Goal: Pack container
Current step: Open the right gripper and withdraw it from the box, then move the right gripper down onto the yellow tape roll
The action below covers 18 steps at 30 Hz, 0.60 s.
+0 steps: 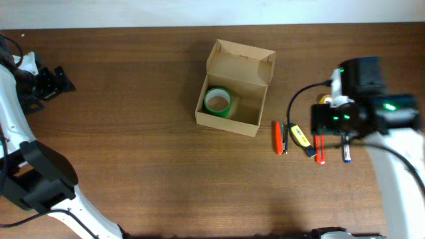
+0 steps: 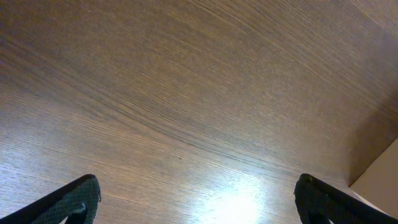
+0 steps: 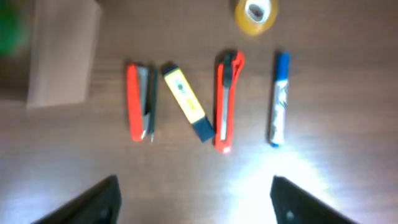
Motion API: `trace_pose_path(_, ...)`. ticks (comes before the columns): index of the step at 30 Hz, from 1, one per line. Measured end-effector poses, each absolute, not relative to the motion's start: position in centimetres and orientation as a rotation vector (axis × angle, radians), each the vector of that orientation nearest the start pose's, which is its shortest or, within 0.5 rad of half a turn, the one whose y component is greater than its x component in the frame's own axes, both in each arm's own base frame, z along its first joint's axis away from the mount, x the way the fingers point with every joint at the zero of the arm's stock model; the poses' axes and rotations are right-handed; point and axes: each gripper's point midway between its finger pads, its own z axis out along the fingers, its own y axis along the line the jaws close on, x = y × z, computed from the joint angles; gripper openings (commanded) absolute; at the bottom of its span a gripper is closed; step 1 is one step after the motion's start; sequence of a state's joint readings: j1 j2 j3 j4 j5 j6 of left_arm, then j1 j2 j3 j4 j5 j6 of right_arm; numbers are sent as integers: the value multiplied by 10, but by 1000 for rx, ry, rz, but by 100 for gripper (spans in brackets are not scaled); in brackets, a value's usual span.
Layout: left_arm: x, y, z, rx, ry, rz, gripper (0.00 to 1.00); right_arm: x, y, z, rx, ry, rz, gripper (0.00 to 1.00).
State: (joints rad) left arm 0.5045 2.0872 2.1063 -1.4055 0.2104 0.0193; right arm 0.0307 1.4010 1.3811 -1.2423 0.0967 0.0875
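right hand (image 3: 194, 180) and left hand (image 2: 198, 180) hang open. green tape roll (image 1: 224, 109) is in the container (image 1: 229, 124); box cutter (image 3: 228, 102), marker (image 3: 280, 99), yellow tape (image 3: 267, 18) lie outside.

The left arm (image 1: 10, 99) is made of smooth white shells linked by bulky black joints (image 1: 43, 176), and the left gripper (image 1: 56, 79) at its end is all black, with two matte, wedge-shaped fingers (image 2: 71, 202) faintly tinged green. Behind its pincer, the right arm (image 1: 398, 172) is a white tube leading to a black wrist block (image 1: 345, 118) dotted with green lights. A thin black cable (image 1: 295, 99) loops out beside that block.
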Motion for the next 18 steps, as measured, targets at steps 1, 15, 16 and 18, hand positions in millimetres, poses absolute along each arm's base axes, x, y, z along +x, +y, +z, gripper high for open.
trace_pose_path(1,401,181,170,-670,2823,-226,100,301,-10,180,124,2841,-109,86)
trace_pose_path(15,401,181,170,-670,2823,-226,100,352,-91,50,559,3054,29,89)
trace_pose_path(16,401,181,170,-669,2823,-226,100,356,-94,47,571,3060,35,89)
trace_pose_path(18,401,181,170,-670,2823,-226,100,368,-99,46,579,3051,41,89)
